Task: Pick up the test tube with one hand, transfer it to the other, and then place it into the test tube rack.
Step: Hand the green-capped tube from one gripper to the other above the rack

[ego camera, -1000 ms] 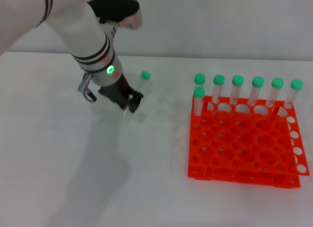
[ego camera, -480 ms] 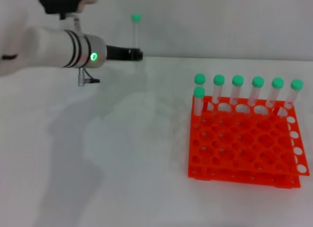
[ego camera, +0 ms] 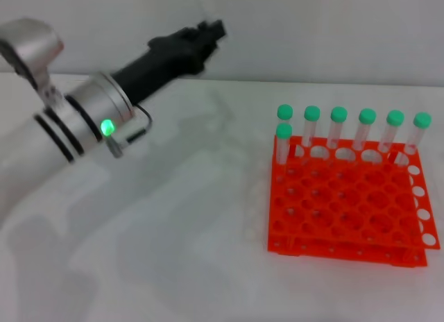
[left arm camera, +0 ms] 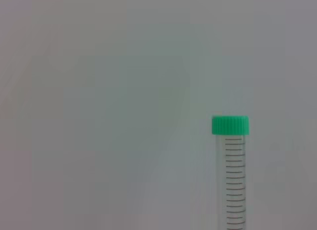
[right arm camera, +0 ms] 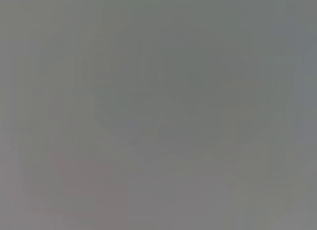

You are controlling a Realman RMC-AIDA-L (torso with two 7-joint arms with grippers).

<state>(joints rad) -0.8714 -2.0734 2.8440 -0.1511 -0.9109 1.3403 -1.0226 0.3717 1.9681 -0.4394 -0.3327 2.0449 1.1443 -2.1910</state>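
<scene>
My left gripper (ego camera: 212, 29) is raised high above the far side of the table, left of the orange-red test tube rack (ego camera: 347, 211), with its fingers pointing up and to the right. It is shut on the test tube. In the head view the tube is only a faint line rising out of the top edge. In the left wrist view the clear graduated test tube (left arm camera: 235, 185) stands upright with its green cap (left arm camera: 230, 125) against a blank wall. The right gripper is out of view, and its wrist view shows only plain grey.
The rack holds several green-capped tubes (ego camera: 339, 128) upright in its back row and one (ego camera: 282, 143) in the second row at the left corner. Most holes are empty. The white table (ego camera: 173, 232) lies left of and in front of the rack.
The left arm has lifted the tube off the table, swung up and turned. The gripper now sits higher and farther right, and the tube's cap has left the head view.
</scene>
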